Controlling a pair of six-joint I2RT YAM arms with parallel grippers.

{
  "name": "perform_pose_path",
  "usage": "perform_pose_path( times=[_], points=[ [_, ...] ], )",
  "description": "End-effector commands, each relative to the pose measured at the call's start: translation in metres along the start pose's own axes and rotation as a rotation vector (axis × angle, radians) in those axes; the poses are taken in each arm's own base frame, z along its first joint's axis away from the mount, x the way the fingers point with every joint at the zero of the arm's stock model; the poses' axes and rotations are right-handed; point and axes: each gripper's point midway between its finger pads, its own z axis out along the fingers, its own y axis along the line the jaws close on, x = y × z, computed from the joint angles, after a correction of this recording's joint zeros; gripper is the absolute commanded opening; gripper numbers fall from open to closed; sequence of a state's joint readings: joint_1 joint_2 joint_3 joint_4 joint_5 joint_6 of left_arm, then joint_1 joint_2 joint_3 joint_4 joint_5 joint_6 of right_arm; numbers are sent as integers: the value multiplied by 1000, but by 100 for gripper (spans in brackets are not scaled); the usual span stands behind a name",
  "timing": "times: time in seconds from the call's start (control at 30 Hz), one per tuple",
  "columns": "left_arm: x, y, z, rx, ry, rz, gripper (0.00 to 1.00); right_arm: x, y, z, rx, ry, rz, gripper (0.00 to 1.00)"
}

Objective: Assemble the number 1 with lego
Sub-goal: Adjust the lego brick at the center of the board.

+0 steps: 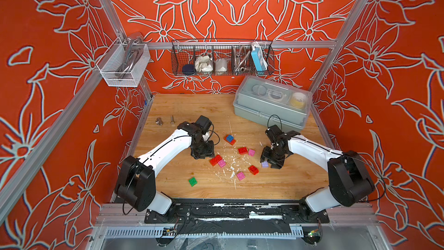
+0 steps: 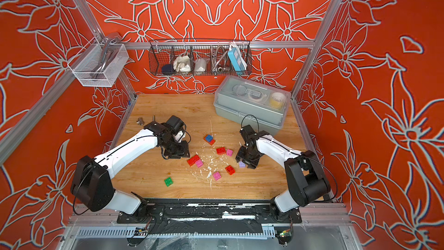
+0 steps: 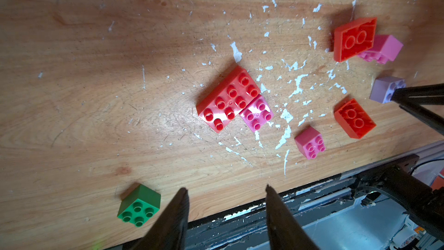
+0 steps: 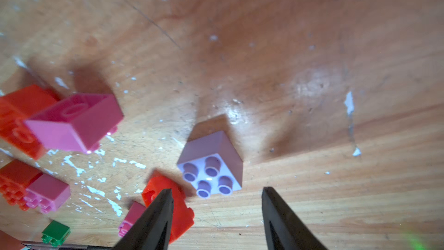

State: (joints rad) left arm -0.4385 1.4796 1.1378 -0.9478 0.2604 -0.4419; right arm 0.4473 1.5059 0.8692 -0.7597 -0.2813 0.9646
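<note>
A: Quick, how far along is the 1?

B: Barely started, I'd say. Nothing reads as a digit yet. Closest thing to a build is a long red brick [image 3: 228, 98] with a pink brick [image 3: 257, 113] tight against 1 end. Both are studs up and make an L mid-table. Clipped or only touching, I cannot tell.

A: Anything stacked?

B: A blue brick [image 1: 230, 137] sits on a red base [image 1: 232, 142] further back. The rest lies loose on the table [image 1: 182, 107]. There's an upturned red brick [image 3: 354, 39] with a tipped pink brick [image 3: 384, 48] just beside it. Then a 2nd upturned red brick [image 3: 354, 119] and a small pink brick [image 3: 310, 143], studs up. A green brick [image 3: 139, 204] sits near the front edge, well apart.

A: Grippers?

B: My left gripper [image 3: 225, 187] hangs just beside the L, jaws spread, nothing between them. My right gripper [image 4: 216, 188] is spread too, low by the lilac brick [image 4: 211, 159]. That brick sits studs up on the wood just ahead of the tips, not pinched.

A: What's left?

B: Nearly everything, by my read: flip the 2 upturned ones, gather the bricks, press them into a column.
</note>
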Motion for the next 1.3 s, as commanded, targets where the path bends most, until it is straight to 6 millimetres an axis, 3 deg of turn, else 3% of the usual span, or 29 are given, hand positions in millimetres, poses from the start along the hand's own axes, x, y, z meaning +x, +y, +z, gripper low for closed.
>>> perform_pose_path(
  times=[0.0, 0.27, 0.67, 1.0, 1.27],
  points=[
    [3, 1, 2, 4, 14, 5, 51, -4, 3, 3, -41, -16, 91, 67],
    [6, 3, 0, 3, 7, 2, 51, -23, 5, -4, -104, -60, 251, 57],
    [7, 5, -1, 4, 4, 1, 51, -12, -5, 3, -158, -29, 488, 58],
    [7, 6, -1, 2, 0, -2, 51, -16, -2, 8, -150, -20, 486, 49],
    [5, 6, 1, 7, 3, -4, 51, -23, 6, -3, -78, -19, 292, 39]
  ],
)
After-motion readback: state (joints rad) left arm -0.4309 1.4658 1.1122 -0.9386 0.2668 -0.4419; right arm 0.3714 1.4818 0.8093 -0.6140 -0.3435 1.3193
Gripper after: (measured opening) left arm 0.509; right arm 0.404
